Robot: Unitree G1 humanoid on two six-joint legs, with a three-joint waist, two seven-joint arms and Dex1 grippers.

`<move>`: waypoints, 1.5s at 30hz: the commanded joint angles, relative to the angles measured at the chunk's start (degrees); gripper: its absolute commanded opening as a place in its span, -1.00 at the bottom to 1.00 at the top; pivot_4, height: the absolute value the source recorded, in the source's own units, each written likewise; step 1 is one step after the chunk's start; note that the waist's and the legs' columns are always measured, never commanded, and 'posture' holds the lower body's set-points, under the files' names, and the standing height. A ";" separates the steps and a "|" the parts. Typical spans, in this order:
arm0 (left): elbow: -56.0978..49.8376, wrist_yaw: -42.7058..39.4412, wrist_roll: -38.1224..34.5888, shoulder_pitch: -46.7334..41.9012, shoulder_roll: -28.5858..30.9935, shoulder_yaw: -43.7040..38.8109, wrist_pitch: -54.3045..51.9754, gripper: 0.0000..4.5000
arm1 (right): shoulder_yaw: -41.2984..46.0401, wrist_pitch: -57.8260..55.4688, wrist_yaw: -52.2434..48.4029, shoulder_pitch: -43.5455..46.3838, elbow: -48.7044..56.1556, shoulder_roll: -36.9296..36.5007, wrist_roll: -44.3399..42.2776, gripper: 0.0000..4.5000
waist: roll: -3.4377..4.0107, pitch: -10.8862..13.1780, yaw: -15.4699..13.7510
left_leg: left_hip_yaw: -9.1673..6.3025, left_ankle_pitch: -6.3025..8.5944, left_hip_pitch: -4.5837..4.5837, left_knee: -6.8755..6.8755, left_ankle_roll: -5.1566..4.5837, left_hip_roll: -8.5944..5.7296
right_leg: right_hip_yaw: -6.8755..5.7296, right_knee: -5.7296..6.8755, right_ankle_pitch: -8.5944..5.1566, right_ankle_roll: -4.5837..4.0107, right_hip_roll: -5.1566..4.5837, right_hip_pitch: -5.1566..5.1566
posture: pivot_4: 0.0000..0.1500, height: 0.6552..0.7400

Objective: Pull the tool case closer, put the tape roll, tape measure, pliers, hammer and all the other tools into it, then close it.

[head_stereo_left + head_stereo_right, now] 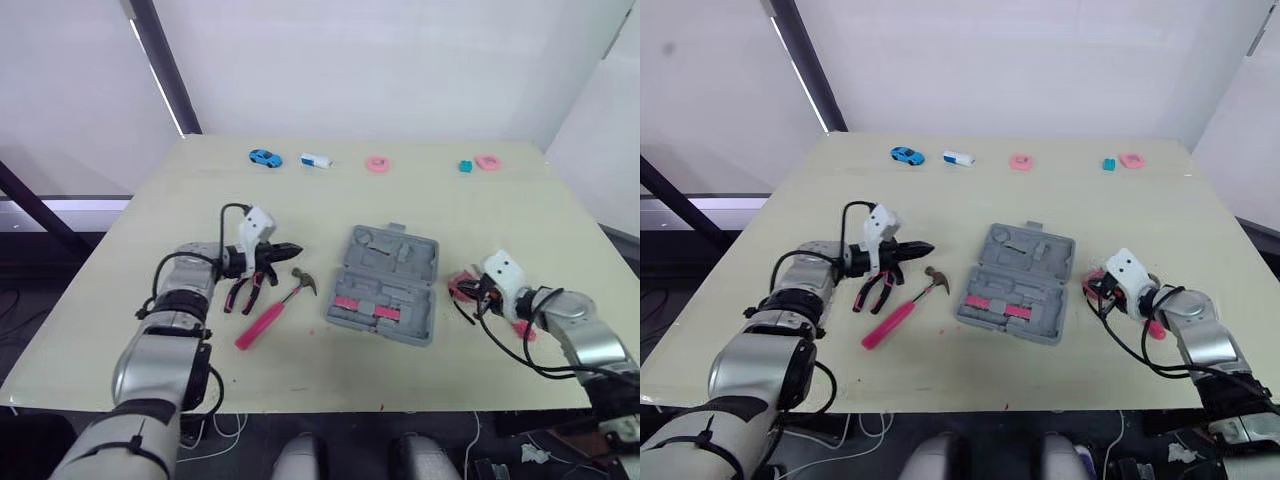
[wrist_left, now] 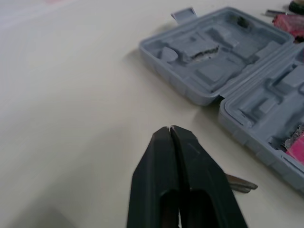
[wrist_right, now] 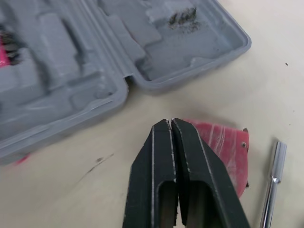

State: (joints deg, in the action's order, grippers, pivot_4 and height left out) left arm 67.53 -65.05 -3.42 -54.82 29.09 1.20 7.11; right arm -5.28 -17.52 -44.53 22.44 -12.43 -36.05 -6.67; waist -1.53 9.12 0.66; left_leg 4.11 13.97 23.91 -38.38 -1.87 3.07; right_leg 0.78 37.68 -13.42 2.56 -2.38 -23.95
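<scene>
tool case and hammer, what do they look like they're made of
Tool case: matte grey moulded plastic, judging by its shaped tool recesses. Hammer: dark head looks like metal; pink handle is probably plastic or rubber, hard to tell which.

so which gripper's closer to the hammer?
Left. The left gripper is just beside the hammer, near its head; the right gripper sits across the tool case from it.
</scene>
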 commanded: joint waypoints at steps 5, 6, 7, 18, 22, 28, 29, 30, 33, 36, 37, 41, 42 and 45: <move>5.90 4.43 5.19 -5.61 -4.12 1.57 1.54 -0.97 | -3.55 0.40 -0.76 4.42 -3.75 1.23 4.02 -1.00 | 0.00 0.00 0.01 | -0.01 0.00 0.03 0.00 0.00 0.00 | 0.00 -0.01 0.00 0.00 0.01 -0.01 | 1.00 0.99; 6.48 5.23 5.98 -5.98 -4.51 1.82 1.55 -0.97 | -3.99 0.44 -0.89 4.75 -4.16 1.46 4.41 -1.00 | -0.01 0.00 0.00 | -0.01 0.00 0.03 0.00 0.00 0.00 | 0.00 -0.01 0.00 0.01 0.01 -0.01 | 1.00 0.99; 6.83 5.65 6.51 -6.17 -4.67 1.85 1.62 -0.97 | -4.17 0.55 -1.03 4.91 -4.41 1.57 4.73 -1.00 | 0.00 0.00 0.02 | -0.01 0.00 0.03 0.00 0.00 0.00 | 0.00 -0.02 0.01 0.01 0.01 -0.01 | 1.00 0.99; 9.25 12.90 10.69 -7.62 -8.04 1.76 -0.55 -0.97 | -5.33 1.41 -0.21 8.61 -9.60 5.86 7.42 -1.00 | 0.00 0.01 0.18 | -0.02 0.00 0.03 0.00 0.00 0.00 | 0.00 0.04 0.01 0.01 0.02 -0.03 | 1.00 0.99; 9.49 13.85 10.79 -7.44 -8.47 1.04 -1.43 -0.97 | -5.40 2.15 -0.45 9.02 -10.53 6.86 7.98 -1.00 | 0.00 0.00 0.14 | -0.02 0.00 0.03 0.00 0.00 0.00 | 0.00 0.05 0.01 0.01 0.02 -0.04 | 1.00 0.99; 9.74 14.97 10.73 -7.03 -8.94 -0.14 -3.14 -0.97 | -5.50 4.81 -0.66 10.31 -13.21 8.21 8.75 -1.00 | 0.00 0.00 0.26 | -0.01 0.00 0.02 0.00 0.00 0.00 | 0.01 0.07 0.01 0.01 0.02 -0.04 | 1.00 0.99; 9.76 15.07 10.89 -6.92 -8.88 -0.10 -3.33 -0.97 | -5.51 5.12 -0.80 10.50 -13.67 8.34 8.80 -1.00 | 0.00 0.00 0.31 | -0.01 0.00 0.02 -0.01 0.00 0.00 | 0.02 0.08 0.01 0.01 0.02 -0.04 | 1.00 0.99; 9.77 15.02 10.97 -6.84 -8.80 -0.08 -3.49 -0.97 | -5.55 5.60 -0.98 10.73 -14.18 8.51 8.86 -1.00 | 0.00 0.01 0.37 | -0.01 0.00 0.01 -0.01 0.01 0.00 | 0.02 0.10 0.01 0.01 0.03 -0.04 | 1.00 0.99; 9.76 14.23 10.50 -6.66 -8.69 -0.59 -4.11 -0.97 | -5.68 7.09 -1.59 11.15 -15.22 9.15 8.84 -1.00 | 0.00 0.00 0.40 | -0.02 0.00 0.01 -0.01 0.01 0.01 | 0.03 0.14 0.01 0.01 0.05 -0.06 | 1.00 0.99; 9.74 13.04 10.08 -6.48 -8.51 -1.27 -4.98 -0.97 | -5.92 7.71 -1.82 11.39 -16.04 9.77 9.06 -1.00 | 0.00 0.00 0.45 | -0.01 0.00 0.01 0.00 0.01 0.01 | 0.03 0.14 0.01 0.01 0.05 -0.07 | 1.00 0.99; 9.73 12.81 10.39 -6.37 -8.37 -1.22 -5.11 -0.97 | -6.04 7.99 -1.83 11.55 -16.58 10.01 9.24 -1.00 | 0.00 0.00 0.45 | -0.01 0.00 0.01 0.00 0.01 0.01 | 0.03 0.14 0.01 0.01 0.05 -0.07 | 1.00 0.99; 9.71 12.27 10.67 -5.93 -7.97 -1.44 -5.49 -0.97 | -6.23 9.10 -1.98 11.94 -18.27 10.96 9.76 -1.00 | 0.00 0.00 0.52 | -0.01 -0.01 0.00 -0.01 0.01 0.01 | 0.05 0.15 0.01 0.01 0.05 -0.07 | 1.00 0.99; 9.71 12.00 10.37 -5.89 -7.97 -1.74 -5.73 -0.97 | -6.22 9.28 -1.98 12.00 -18.51 11.10 9.86 -1.00 | 0.00 0.00 0.53 | -0.01 -0.01 -0.01 -0.01 0.01 0.01 | 0.04 0.16 0.01 0.00 0.05 -0.07 | 1.00 0.99; 9.79 9.40 9.25 -5.78 -7.99 -2.79 -7.74 -0.97 | -6.02 9.91 -2.14 12.28 -19.39 11.39 10.07 -1.00 | 0.00 0.00 0.52 | -0.01 -0.01 -0.01 -0.01 0.01 0.02 | 0.05 0.17 0.01 0.00 0.06 -0.07 | 1.00 0.99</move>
State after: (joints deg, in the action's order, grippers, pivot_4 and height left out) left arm 77.43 -54.22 6.75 -60.49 20.61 -0.37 -0.02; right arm -11.01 -8.96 -45.96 33.64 -32.56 -24.83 3.60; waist -1.53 9.12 1.18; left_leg 4.10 13.96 23.90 -38.39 -1.86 3.09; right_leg 0.83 37.85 -13.40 2.56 -2.32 -24.02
